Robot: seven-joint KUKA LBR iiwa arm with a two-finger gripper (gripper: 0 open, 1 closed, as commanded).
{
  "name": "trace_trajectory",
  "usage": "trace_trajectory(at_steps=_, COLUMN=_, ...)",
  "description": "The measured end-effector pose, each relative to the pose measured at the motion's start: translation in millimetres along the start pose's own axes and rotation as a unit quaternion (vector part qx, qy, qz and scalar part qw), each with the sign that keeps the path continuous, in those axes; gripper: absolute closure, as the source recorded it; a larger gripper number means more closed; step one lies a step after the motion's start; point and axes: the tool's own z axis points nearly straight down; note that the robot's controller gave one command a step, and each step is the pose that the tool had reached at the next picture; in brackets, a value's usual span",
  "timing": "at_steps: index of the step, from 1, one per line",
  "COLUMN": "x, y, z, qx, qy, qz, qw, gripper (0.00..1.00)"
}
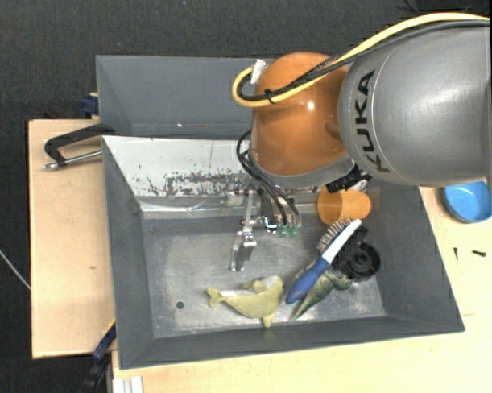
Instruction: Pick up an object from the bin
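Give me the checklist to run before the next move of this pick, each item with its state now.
1. Gripper inside the bin, clear of its walls: ok.
2. Gripper over a thing: not ok; bare floor lies below it, and the pale yellow fish-shaped toy lies nearer the front wall.
3. Yellow toy clear of the blue-and-white brush: cannot tell; their ends lie close together.
4. Brush lying free: not ok; it rests across a green thing.
5. Orange cup reachable: cannot tell; the arm partly hides it.
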Motion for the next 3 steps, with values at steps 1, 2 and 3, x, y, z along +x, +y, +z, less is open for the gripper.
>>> trace_trajectory(at_steps=1, x=47.6, y=-40, z=126, qx=0.001, qy=0.0009, qz=-0.014, qw=0.9999, gripper=0.00)
trace_trajectory(at_steps=2, x=44.6, y=-39, z=122, qx=-0.001, qy=-0.0038, qz=-0.014, qw=0.9999, gripper=1.00)
trace_trajectory(at_steps=3, x=39.4, y=-23, z=-52, qx=-0.001, qy=-0.0111, qz=-0.041, qw=0.9991, gripper=1.00)
